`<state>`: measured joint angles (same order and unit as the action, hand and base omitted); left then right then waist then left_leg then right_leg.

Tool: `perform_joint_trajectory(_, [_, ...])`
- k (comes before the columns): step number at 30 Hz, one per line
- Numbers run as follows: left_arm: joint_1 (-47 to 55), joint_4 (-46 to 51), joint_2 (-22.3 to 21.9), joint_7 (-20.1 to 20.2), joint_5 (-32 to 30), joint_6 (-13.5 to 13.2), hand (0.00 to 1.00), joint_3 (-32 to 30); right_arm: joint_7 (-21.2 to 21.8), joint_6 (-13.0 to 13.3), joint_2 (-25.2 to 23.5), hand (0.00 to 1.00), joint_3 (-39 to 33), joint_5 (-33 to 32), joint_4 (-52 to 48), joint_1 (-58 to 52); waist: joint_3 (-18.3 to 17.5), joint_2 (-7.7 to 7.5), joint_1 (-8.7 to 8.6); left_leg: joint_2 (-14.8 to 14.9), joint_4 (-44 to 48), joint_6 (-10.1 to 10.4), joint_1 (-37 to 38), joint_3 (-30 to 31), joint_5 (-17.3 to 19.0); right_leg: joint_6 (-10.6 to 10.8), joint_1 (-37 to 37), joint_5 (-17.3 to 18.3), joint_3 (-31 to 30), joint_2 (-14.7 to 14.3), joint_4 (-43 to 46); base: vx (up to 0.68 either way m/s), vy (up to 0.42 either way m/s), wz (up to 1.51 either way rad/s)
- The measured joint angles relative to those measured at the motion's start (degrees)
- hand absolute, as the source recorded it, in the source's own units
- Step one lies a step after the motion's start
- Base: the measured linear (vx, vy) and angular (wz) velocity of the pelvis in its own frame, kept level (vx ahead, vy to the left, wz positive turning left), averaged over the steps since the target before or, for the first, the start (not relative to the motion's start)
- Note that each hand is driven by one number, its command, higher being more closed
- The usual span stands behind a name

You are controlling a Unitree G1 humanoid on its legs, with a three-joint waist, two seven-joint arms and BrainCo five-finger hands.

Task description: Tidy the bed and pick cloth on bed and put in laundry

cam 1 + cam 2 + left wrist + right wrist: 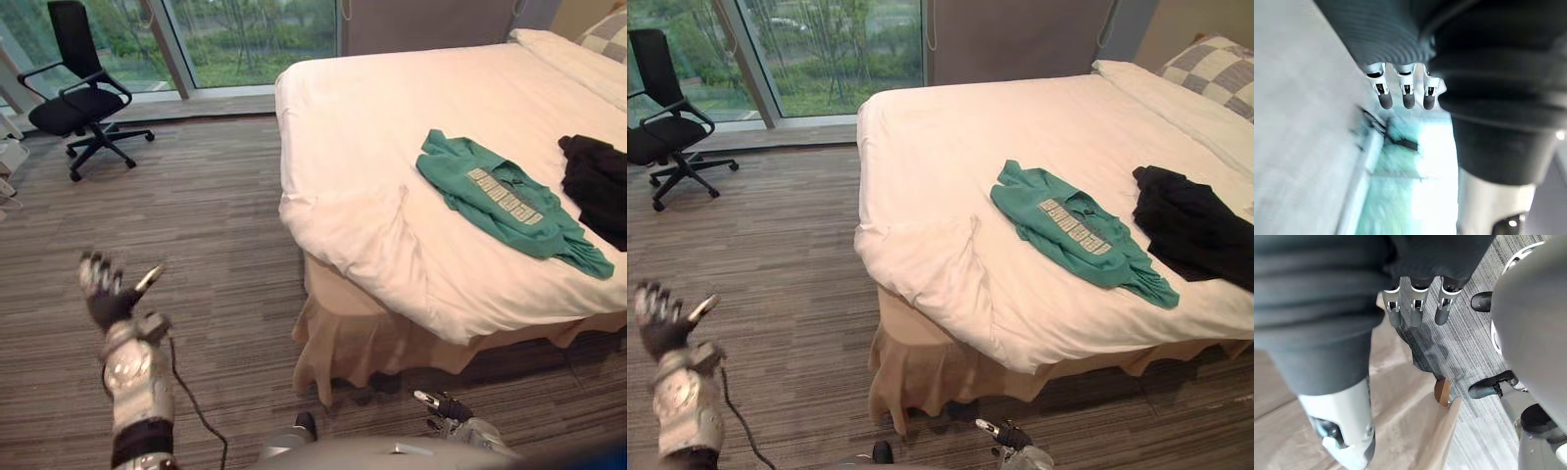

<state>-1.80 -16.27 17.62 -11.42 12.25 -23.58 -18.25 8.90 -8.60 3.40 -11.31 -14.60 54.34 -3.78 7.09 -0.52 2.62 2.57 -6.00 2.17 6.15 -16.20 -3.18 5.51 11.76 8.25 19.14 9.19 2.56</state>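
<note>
Holding nothing — left robot hand (110, 292) up over the floor (196, 225) with fingers spread wide, right robot hand (444, 404) low near the corner of the bed (372, 108), fingers loosely straight. Lying on the bed, well apart from both: green shirt (505, 201) and black cloth (598, 186). Could pinch the sheet (343, 230) together with the shirt — or overreach and tip forward.

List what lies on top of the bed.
On the white bed lie a green T-shirt, a black garment beside it, and a checked pillow at the head. Anything beneath the clothes or cover is hidden.
</note>
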Motion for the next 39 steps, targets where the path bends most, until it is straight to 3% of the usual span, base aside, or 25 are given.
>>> perform_joint_trajectory(4, [-5.3, 4.5, 3.2, -1.2, -18.1, -1.9, 0.0, 11.8, -0.2, -1.2, -0.1, 0.0, 0.0, -0.5, 0.0, 0.4, -0.3, 0.65, -0.69, -0.4, 0.0, -0.2, 1.0, -2.2, -0.1, 0.0, 0.2, -0.1, -1.6, 0.5, -0.1, 0.13, 0.015, -0.17])
perform_joint_trajectory(5, [-6.6, 5.7, 4.0, -1.5, -23.4, -2.1, 0.0, 15.0, -0.4, -1.2, -0.1, 0.0, 0.0, -0.5, 0.0, 0.5, -0.3, 0.68, -1.51, -0.4, 0.0, -0.2, 1.6, -2.7, 0.0, -0.1, 0.7, -0.1, -2.2, 0.4, -0.1, 0.09, 0.004, -0.15])
perform_joint_trajectory(9, [-10.4, 6.6, 5.7, -0.4, -31.0, -2.5, 0.0, 21.0, -0.8, -1.2, -0.2, 0.0, 0.1, -0.5, 0.0, 0.6, -0.5, 0.84, -2.86, 0.5, 0.0, 0.1, 3.0, -5.5, 0.1, -0.7, 0.7, -0.5, -4.3, -0.5, -0.1, 0.04, -0.028, -0.33])
perform_joint_trajectory(14, [-15.4, 6.2, 6.0, 1.3, -39.1, 1.0, 0.0, 28.0, -1.9, -1.1, -0.2, 0.0, 0.0, -0.5, 0.5, -0.7, -0.6, 1.15, -4.07, 1.9, -0.1, 0.7, 2.9, -6.9, 0.2, -1.3, -0.1, -0.7, -4.6, -1.7, 0.1, -0.03, -0.041, -0.12])
perform_joint_trajectory(17, [-18.2, 1.7, 6.2, 3.6, -41.1, 6.0, 0.0, 31.5, -2.6, -1.0, -0.3, 0.0, -0.3, -0.5, 0.5, -1.1, -0.8, 1.42, -5.0, 2.6, -0.1, 1.1, 2.6, -7.4, 0.3, -1.6, -1.3, -0.5, -6.0, -2.2, 0.3, -0.08, -0.033, -0.25])
perform_joint_trajectory(22, [-22.9, -4.3, 6.2, 7.2, -45.2, 16.8, 0.0, 34.9, -4.1, -0.9, -0.8, 0.0, -1.8, -2.8, -1.1, -1.7, -0.8, 1.49, -5.84, 3.4, -0.1, 1.5, 1.0, -8.5, 0.4, -2.0, -3.9, -0.3, -6.3, -2.5, 0.5, -0.09, -0.007, -0.09])
perform_joint_trajectory(23, [-24.3, -7.3, 6.2, 7.8, -47.3, 20.5, 0.0, 35.4, -4.6, -1.0, -0.8, 0.0, -2.1, -3.3, -1.3, -1.7, -0.8, 1.41, -6.06, 3.5, -0.1, 1.3, -0.4, -8.6, 0.2, -2.2, -5.4, -0.3, -6.3, -2.6, 0.5, -0.04, 0.001, 0.01])
perform_joint_trajectory(25, [-25.0, -10.3, 6.1, 7.8, -49.3, 23.6, 0.0, 35.4, -4.7, -0.9, -1.1, 0.0, -2.5, -4.0, -1.6, -1.7, -0.7, 1.29, -6.26, 3.7, -0.1, 1.2, -1.7, -8.9, 0.0, -2.1, -6.8, -0.4, -6.4, -2.7, 0.5, 0.01, 0.003, -0.04])
perform_joint_trajectory(28, [-26.2, -15.4, 4.9, 6.6, -51.2, 29.7, 0.0, 35.3, -5.5, -1.0, -1.3, 0.0, -2.7, -6.0, -1.7, -1.4, -0.3, 0.71, -6.24, 4.0, -0.1, 0.9, -5.4, -10.2, -1.4, -2.2, -10.8, -1.9, -7.8, -2.9, 1.2, 0.06, 0.008, -0.11])
perform_joint_trajectory(32, [-28.0, -20.8, 1.1, 1.5, -52.2, 38.7, 0.0, 32.6, -7.0, -0.9, -2.5, 0.0, -3.4, -9.5, -2.9, 0.3, 1.2, -0.32, -6.44, 3.6, 0.3, -0.2, -9.1, -11.9, -4.3, -2.4, -15.5, -2.0, -9.2, -2.5, 4.1, 0.08, 0.02, 0.05])
perform_joint_trajectory(33, [-28.2, -20.9, 0.2, 0.5, -52.2, 39.6, 0.0, 32.0, -7.0, -0.9, -2.6, 0.0, -3.3, -9.7, -3.7, 0.4, 1.7, -0.24, -6.51, 3.7, 0.3, -0.2, -9.1, -11.9, -4.3, -2.4, -15.5, -2.0, -9.5, -2.5, 4.4, 0.04, 0.025, 0.07])
perform_joint_trajectory(34, [-28.7, -21.0, -0.7, -0.7, -52.2, 40.2, 1.0, 31.4, -7.2, -0.5, -2.7, 0.0, -3.2, -10.1, -4.2, 0.9, 2.2, -0.18, -6.5, 3.9, 0.3, -0.2, -9.2, -12.1, -4.4, -2.4, -15.9, -2.0, -10.0, -2.7, 4.8, 0.01, 0.018, -0.09])
perform_joint_trajectory(39, [-33.0, -21.0, -2.1, -6.3, -52.2, 39.5, 1.0, 31.1, -7.6, 0.8, -3.2, 0.0, -1.2, -11.7, -7.8, 3.6, 4.8, 0.67, -6.5, 4.6, 0.3, 0.5, -12.6, -13.3, -4.8, -3.0, -20.4, -1.6, -10.8, -3.2, 6.0, -0.04, -0.003, -0.09])
